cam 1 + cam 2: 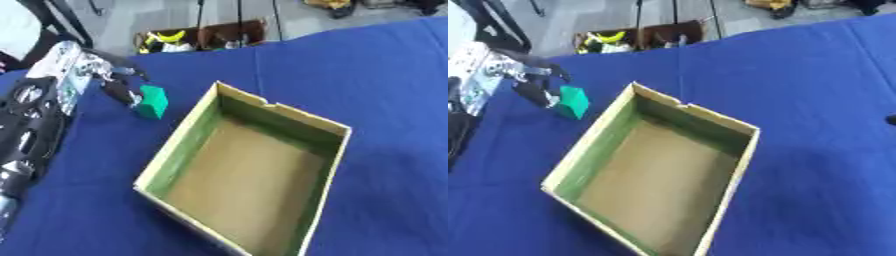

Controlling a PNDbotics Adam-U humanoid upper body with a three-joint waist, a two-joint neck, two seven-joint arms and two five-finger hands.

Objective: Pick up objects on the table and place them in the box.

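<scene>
While the box (pixel 254 175) sits empty nearest us on the table (pixel 385 100), the left hand (pixel 118 82) beyond its far-left wall appears open beside a green block (pixel 152 101). Lifted carelessly, the block could catch the box rim or slip out short of it.

A lab or test workshop is showing here rather than a home: a blue cloth (pixel 376 90) is covering the whole work table, and beyond its far edge a bare grey floor (pixel 131 20) is lying with thin black stand legs (pixel 238 17) rising from it, while an open brown crate (pixel 203 39) is sitting there holding yellow and dark odds and ends
</scene>
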